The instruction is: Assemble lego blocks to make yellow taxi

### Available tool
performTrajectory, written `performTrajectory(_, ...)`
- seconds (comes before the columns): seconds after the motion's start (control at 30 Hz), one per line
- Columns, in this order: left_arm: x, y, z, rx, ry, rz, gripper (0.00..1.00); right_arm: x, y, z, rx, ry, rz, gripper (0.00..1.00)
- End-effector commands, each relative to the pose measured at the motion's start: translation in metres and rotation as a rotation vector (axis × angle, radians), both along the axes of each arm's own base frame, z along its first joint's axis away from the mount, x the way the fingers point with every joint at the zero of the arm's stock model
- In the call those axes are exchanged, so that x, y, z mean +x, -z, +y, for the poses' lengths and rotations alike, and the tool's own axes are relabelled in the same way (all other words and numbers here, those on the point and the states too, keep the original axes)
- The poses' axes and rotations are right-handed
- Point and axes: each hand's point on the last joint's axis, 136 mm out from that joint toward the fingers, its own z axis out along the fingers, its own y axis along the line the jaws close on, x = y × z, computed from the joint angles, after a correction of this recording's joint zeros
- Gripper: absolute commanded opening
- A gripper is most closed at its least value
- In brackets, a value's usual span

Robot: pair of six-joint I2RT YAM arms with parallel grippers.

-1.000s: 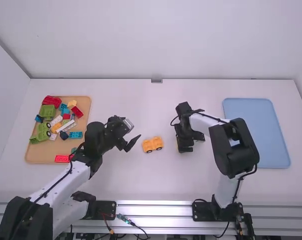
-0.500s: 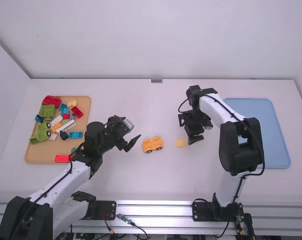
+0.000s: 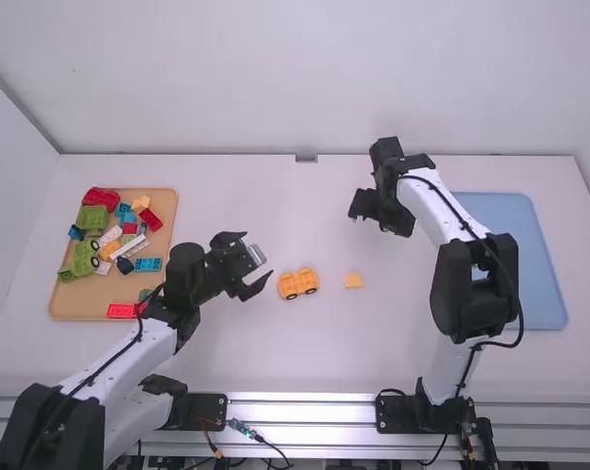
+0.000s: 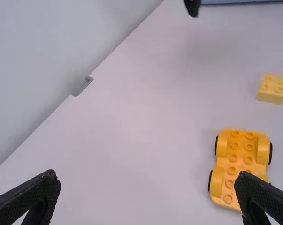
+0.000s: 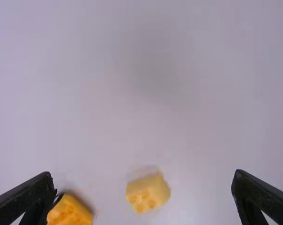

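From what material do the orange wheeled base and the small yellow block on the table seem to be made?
The orange wheeled base looks like hard, smooth moulded plastic: its studs are evenly shaped; its black wheels could be plastic or rubber. The small yellow block seems to be the same kind of plastic, judging by its flat sides and round studs.

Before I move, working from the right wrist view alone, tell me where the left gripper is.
Observer: The left gripper isn't in the right wrist view; the high view shows it beside the wheeled yellow base, on the side away from the small yellow block.

Operator: Report its fingers.

Observer: Wide open, nothing between them.

Operator: Locate the other loose pieces.

Observer: The other pieces are on the tan tray, at the high view's left.
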Motion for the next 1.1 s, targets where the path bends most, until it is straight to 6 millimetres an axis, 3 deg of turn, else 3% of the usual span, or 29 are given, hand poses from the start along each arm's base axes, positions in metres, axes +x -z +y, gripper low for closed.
performTrajectory(0.0, -0.008, 0.011, -0.003, 0.084, 0.069, -0.054, 0.99, 0.003, 0.008, -0.022, -0.177, -0.268, -0.002, 0.99)
performTrajectory(0.2, -0.038, 0.018, -0.024, 0.057, 0.267, -0.121, 0.99, 0.011, 0.016, -0.019, -0.228, -0.555, -0.039, 0.99)
performTrajectory(0.23, -0.045, 0.017, -0.028, 0.015, 0.289, -0.117, 0.99, 0.012, 0.020, -0.009, -0.199, -0.684, -0.057, 0.99)
performTrajectory(0.27, -0.045, 0.017, -0.029, 0.009, 0.290, -0.116, 0.99, 0.012, 0.020, -0.008, -0.193, -0.705, -0.061, 0.99)
performTrajectory(0.43, -0.048, 0.013, -0.035, -0.047, 0.322, -0.081, 0.99, 0.006, 0.023, 0.047, 0.044, -1.175, -0.238, 0.99)
performTrajectory(0.57, -0.041, 0.021, -0.037, -0.043, 0.325, -0.024, 0.99, -0.014, 0.017, 0.063, 0.182, -1.410, -0.355, 0.99)
performTrajectory(0.77, -0.037, 0.032, -0.048, -0.047, 0.424, 0.016, 0.99, -0.033, 0.014, 0.065, 0.221, -1.560, -0.484, 0.99)
performTrajectory(1.07, -0.025, 0.066, -0.062, -0.073, 0.491, 0.145, 0.99, -0.054, 0.018, 0.070, 0.026, -1.625, -0.753, 0.99)
